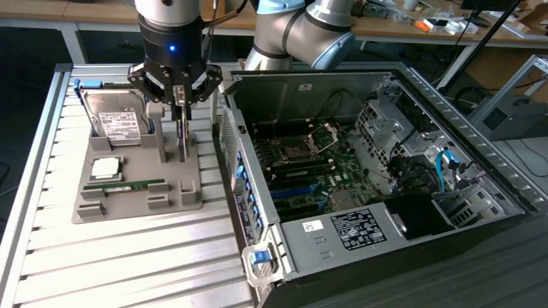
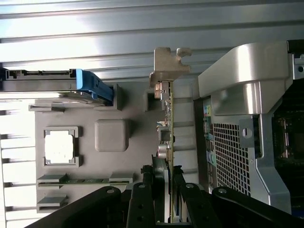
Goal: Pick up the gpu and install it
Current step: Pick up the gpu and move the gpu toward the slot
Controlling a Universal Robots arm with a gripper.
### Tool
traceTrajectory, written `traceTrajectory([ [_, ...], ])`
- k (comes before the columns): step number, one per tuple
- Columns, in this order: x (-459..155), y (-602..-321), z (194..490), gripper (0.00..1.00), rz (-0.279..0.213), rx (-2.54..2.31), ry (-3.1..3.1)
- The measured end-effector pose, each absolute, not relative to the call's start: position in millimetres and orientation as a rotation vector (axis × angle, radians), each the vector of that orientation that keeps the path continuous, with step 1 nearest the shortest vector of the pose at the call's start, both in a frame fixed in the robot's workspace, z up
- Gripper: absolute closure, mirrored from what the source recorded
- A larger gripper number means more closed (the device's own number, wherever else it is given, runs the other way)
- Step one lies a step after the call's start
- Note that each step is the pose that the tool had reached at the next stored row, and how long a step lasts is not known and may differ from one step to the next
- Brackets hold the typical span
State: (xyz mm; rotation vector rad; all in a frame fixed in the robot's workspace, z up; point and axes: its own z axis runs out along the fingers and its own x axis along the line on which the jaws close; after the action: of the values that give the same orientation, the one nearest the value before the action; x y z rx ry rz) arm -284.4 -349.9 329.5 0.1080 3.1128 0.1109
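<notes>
Desk [image 1: 128, 256]: ribbed aluminium slats carrying a grey tray [image 1: 128, 210]. An open computer case [image 1: 308, 80] stands just beside the tray, on the exterior view's right.
Tray contents: a hard drive [image 1: 115, 119] stands on edge at the tray's far end, a processor [image 1: 106, 168] lies mid-tray and a memory stick [image 1: 124, 186] lies near the tray's near end.
Gpu [image 1: 183, 138]: upright on its long edge in a slot along the tray's case-side border, with its silvery bracket [image 2: 167, 61] toward the tray's hard-drive end.
Gripper [image 1: 181, 102]: directly above the tray and about half closed. Its fingers [image 2: 142, 199] lie against both flat faces of the gpu, so it appears to have hold of the card.
Step in hand: judged to be the pick-up, with the card clamped but apparently seated in the tray.
Doing it well: the hold should stay square across board and cooler, not skewed onto small components. The card wants to leave its slot straight up from the tray, without rocking toward the case wall just beside it. Any tilt could bind the lower edge in the slot or drag the whole tray along.
Hidden: the gpu's lower edge sits inside the tray slot, so it is unclear whether it has lifted at all.
Hard to make out: the exact contact of pads on card, because the finger bodies cover it. Which motherboard slot in the case would take the card cannot be told.
</notes>
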Motion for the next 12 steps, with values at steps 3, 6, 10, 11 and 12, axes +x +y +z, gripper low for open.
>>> traceTrajectory([
  [3, -284.4, -350.0, 330.4, 0.73, 0.111, 0.108, 3.113],
  [6, -284.4, -349.9, 331.5, 0.73, 0.111, 0.108, 3.113],
  [10, -284.4, -349.9, 332.9, 0.73, 0.111, 0.108, 3.113],
  [11, -284.4, -350.0, 333.5, 0.73, 0.111, 0.108, 3.113],
  [12, -284.4, -350.0, 334.1, 0.73, 0.111, 0.108, 3.113],
])
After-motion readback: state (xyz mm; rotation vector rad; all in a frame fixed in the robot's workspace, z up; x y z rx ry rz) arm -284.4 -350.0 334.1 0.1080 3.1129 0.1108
